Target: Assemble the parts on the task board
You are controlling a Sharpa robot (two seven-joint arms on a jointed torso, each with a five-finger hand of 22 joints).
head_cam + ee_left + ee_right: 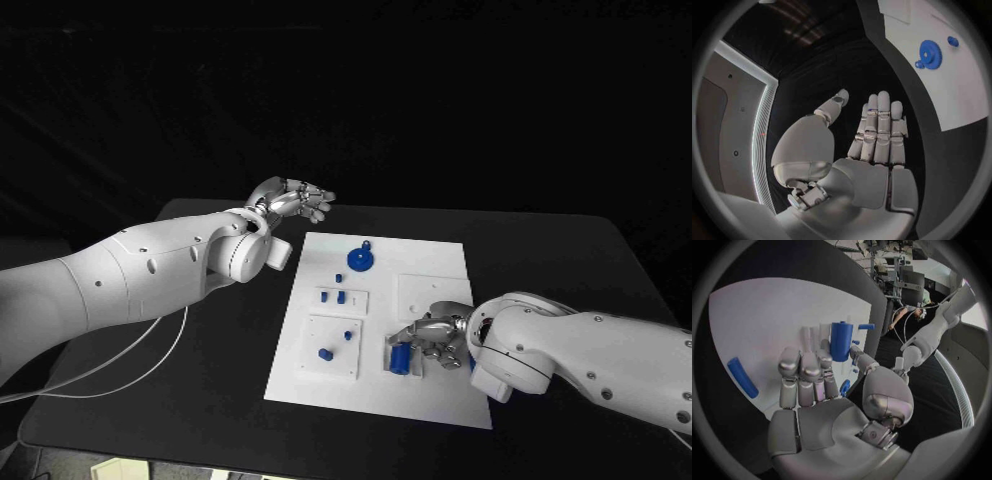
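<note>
**Right hand at the blue cylinder, left hand waiting off the board**

The task board (433, 260) lies in the middle of the black worktop (577, 260), long side running near to far. On its far part sits a blue gear (361, 261); the left wrist view shows it toothed, with a small blue piece just beside it. Further in are a few small blue pegs (338, 295) on a raised white tile, and on the near-left tile a small blue block (326, 353) with another small piece beyond it.

The right hand (433, 340) hovers low over the near-right part of the board, at a blue cylinder (397, 358) that lies on its side there. In the right wrist view its fingers (804, 375) are curled, side by side, with the cylinder just beyond the fingertips and the thumb off to one side. Nothing sits in the palm; whether any fingertip touches the cylinder I cannot tell. A blue bar (742, 377) lies flat on the board to the other side of the hand.

The left hand (293, 201) is raised just beyond the far-left corner of the board, over the worktop. Its fingers are straight and together, thumb apart, holding nothing.

The step in hand looks like the release of the cylinder after placing it, the hand now opening. The next move likely calls for bringing the thumb and fingers away from the cylinder's sides without shifting it, then lifting the hand straight up clear of the small parts nearby.
</note>
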